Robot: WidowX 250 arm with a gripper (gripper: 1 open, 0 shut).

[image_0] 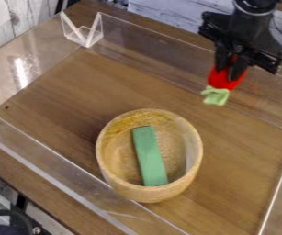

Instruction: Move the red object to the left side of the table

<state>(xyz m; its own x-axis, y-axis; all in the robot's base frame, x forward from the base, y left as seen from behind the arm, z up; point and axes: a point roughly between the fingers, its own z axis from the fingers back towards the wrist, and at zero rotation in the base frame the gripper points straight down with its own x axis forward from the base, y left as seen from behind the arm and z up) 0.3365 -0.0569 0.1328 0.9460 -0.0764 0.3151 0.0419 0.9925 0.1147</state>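
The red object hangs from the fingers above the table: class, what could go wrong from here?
1. The fingers seem to pinch only the upper part of the red object, so it might slip and drop.
2. The wooden bowl sits near the way to the table's left side; a low carry could clip its rim.

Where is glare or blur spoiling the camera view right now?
Camera view: glare streaks the clear wall along the left edge and far corner; the pincer and the red toy it holds look slightly blurred, its green leafy end smeared; the bowl and green block are sharp, with a soft shadow inside the bowl's rim.
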